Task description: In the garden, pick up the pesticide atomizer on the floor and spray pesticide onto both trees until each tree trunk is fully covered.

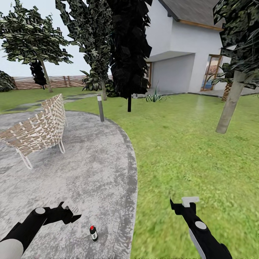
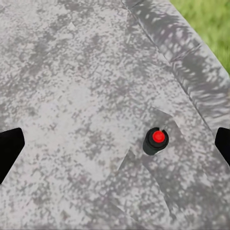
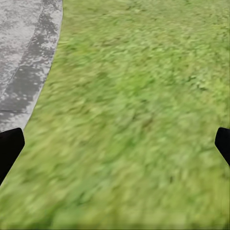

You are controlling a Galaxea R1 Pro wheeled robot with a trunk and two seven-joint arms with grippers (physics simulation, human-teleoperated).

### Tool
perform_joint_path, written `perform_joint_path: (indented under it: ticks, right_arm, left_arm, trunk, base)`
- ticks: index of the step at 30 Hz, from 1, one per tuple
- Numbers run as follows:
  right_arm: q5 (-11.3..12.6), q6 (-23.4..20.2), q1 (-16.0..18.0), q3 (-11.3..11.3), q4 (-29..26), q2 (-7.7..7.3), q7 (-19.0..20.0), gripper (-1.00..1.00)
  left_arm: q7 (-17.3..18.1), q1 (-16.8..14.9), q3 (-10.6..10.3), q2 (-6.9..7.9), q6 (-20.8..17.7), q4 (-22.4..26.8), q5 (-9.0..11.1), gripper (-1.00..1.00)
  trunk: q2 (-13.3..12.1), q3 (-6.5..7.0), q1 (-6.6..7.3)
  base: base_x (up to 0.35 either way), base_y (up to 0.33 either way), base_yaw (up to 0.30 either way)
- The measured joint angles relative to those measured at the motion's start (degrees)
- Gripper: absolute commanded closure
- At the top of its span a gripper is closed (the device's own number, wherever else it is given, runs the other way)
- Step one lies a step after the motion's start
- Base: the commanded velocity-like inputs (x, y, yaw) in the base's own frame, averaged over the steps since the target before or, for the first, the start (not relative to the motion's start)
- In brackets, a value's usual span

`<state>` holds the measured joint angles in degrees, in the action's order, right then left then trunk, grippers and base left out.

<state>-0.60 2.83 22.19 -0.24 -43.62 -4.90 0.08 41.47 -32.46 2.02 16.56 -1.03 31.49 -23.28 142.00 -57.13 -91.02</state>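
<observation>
**Atomizer standing on the paving, both grippers empty**

The pesticide atomizer point(image 1: 93, 233) stands upright on the grey speckled floor point(image 1: 90, 169), a small dark bottle with a red top, close to the paving's rounded edge where the grass lawn point(image 1: 187, 144) begins. Taking that bottle as the mark: the left gripper point(image 1: 68, 213) hangs just beside it, a little further onto the paving and not touching it. From the left wrist view the bottle point(image 2: 155, 140) is seen from above, red cap up, lying between the two dark fingertips point(image 2: 9, 148) with clear space on either side, so that gripper is spread wide and holds nothing. The right gripper point(image 1: 184, 205) is well apart from the bottle, out over the grass; its wrist view shows lawn point(image 3: 134, 120) between fingertips point(image 3: 8, 148) that are likewise wide apart and empty.

Beyond the bottle, further across the paving, sits a woven wicker chair point(image 1: 39, 131) on thin white legs. A grey bollard point(image 1: 100, 108) stands at the paving's far edge. Out on the lawn, well away from the bottle, rises a pale mottled tree trunk point(image 1: 230, 104), leaning slightly. A second such tree point(image 1: 45, 73) stands far off near the wooden fence point(image 1: 54, 82). A black columnar tree point(image 1: 129, 54) stands behind the bollard, and a white house point(image 1: 180, 54) behind that.
</observation>
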Motion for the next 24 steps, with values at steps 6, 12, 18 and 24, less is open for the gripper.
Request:
perform_joint_path:
  ticks: [6, 12, 18, 24]
  right_arm:
    - [0.02, 0.00, 0.02, 0.00, -0.02, -0.02, 0.00, -1.00]
    - [-0.03, 0.00, 0.03, 0.11, 0.01, 0.01, 0.00, -1.00]
    - [0.04, 0.00, 0.03, 0.12, -0.15, 0.13, 0.00, -1.00]
    - [0.05, 0.00, 0.03, 0.15, -0.17, 0.16, 0.00, -1.00]
  left_arm:
    - [-0.12, 0.20, 0.01, 0.02, 0.06, -0.02, 0.03, -1.00]
    - [-0.01, 0.54, -0.08, 0.28, 0.50, -0.54, 0.05, -1.00]
    - [0.03, 0.48, 0.01, 0.39, 0.38, -1.10, 0.05, -1.00]
    - [-0.04, 0.48, 0.04, 0.41, 0.03, -1.12, 0.04, -1.00]
  trunk:
    - [1.25, -1.75, -0.74]
    - [1.34, -3.39, -0.90]
    - [1.42, -4.74, -1.05]
    - [1.50, -6.07, -1.21]
  base:
    - [0.000, 0.000, 0.000]
    - [0.000, 0.000, 0.000]
    - [0.000, 0.000, 0.000]
    - [0.000, 0.000, 0.000]
